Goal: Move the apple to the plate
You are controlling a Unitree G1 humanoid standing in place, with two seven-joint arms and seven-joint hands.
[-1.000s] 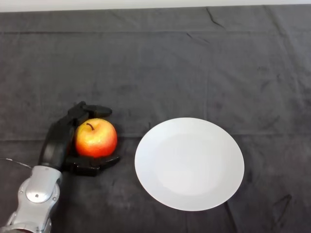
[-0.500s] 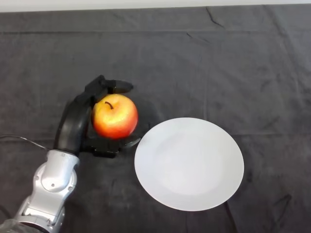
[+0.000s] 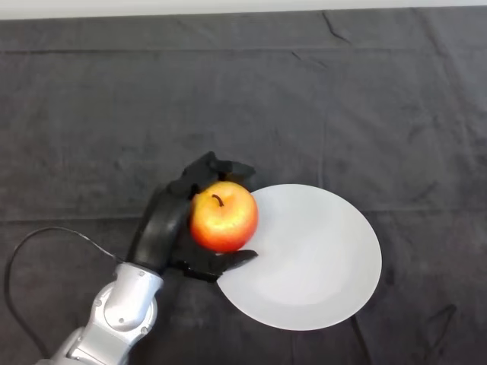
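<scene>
A red and yellow apple (image 3: 223,216) with its stem up is held in my black left hand (image 3: 169,224). The fingers curl round its far side and the thumb lies under its near side. The apple hangs over the left rim of the round white plate (image 3: 312,258), which lies on the dark cloth right of the middle. My silver-grey arm (image 3: 118,319) comes in from the lower left.
The dark cloth (image 3: 243,99) covers the whole table, with a few wrinkles near the back edge.
My hand has carried the apple to the right and a little up, from the bare cloth at the left to the plate's left rim.
</scene>
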